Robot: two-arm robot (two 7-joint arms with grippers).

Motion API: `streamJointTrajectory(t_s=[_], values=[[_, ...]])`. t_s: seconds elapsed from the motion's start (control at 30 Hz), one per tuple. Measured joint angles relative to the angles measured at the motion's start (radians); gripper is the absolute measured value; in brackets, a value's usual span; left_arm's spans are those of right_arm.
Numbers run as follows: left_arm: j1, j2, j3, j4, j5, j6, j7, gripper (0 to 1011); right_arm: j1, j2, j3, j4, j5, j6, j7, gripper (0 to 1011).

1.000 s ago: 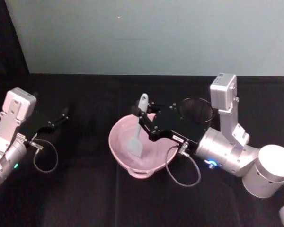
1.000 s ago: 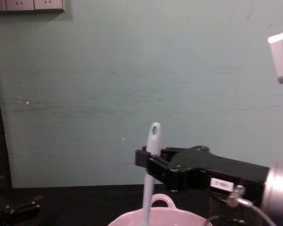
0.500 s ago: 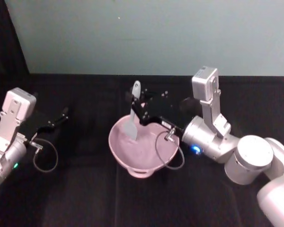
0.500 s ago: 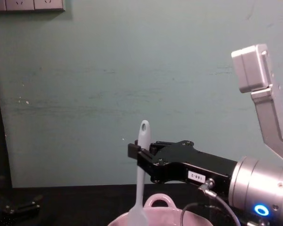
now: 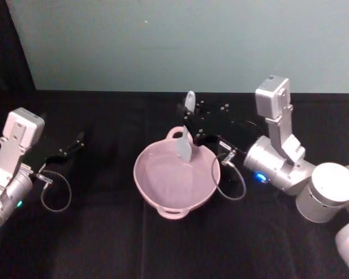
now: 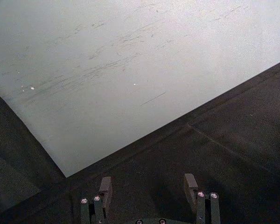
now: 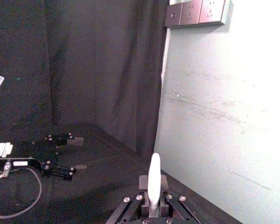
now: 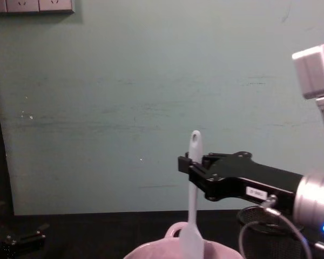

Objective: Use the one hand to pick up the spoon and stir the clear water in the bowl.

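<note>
The pale pink bowl (image 5: 163, 183) sits mid-table, its loop handle (image 5: 175, 132) on the far rim. My right gripper (image 5: 191, 124) reaches in from the right and is shut on the white spoon (image 5: 188, 131), which stands nearly upright. Its flat blade (image 5: 184, 150) dips inside the bowl's far rim. From the chest view the spoon (image 8: 194, 183) hangs from the right gripper (image 8: 187, 162) down into the bowl (image 8: 148, 251). The spoon handle (image 7: 154, 179) rises between the fingers in the right wrist view. My left gripper (image 5: 70, 146) rests open at the far left, fingers (image 6: 105, 186) spread over bare cloth.
A black wire-mesh cup (image 8: 262, 237) stands behind the bowl on the right, under my right arm. Black cloth covers the table, and a pale green wall runs close behind it. A grey cable loop (image 5: 53, 192) hangs from the left wrist.
My right gripper swept the spoon from the bowl's middle a little to the left, then to the far rim beside the loop handle. The left arm stayed still.
</note>
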Motion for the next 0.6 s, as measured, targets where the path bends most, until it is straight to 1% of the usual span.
streamJointTrajectory(t_s=[0.03,0.2,0.3,0.5,0.6], values=[[0.000,0.000,0.000,0.000,0.000,0.000,0.000,1011,-0.014,0.016,0.009,-0.024,0.000,0.012,0.001,114],[0.000,0.000,0.000,0.000,0.000,0.000,0.000,1011,-0.044,0.044,0.021,-0.067,0.008,0.039,0.010,114],[0.000,0.000,0.000,0.000,0.000,0.000,0.000,1011,-0.066,0.061,0.025,-0.098,0.024,0.058,0.022,114],[0.000,0.000,0.000,0.000,0.000,0.000,0.000,1011,-0.107,0.083,0.020,-0.159,0.063,0.089,0.048,114],[0.000,0.000,0.000,0.000,0.000,0.000,0.000,1011,-0.116,0.088,0.014,-0.176,0.073,0.094,0.055,114]])
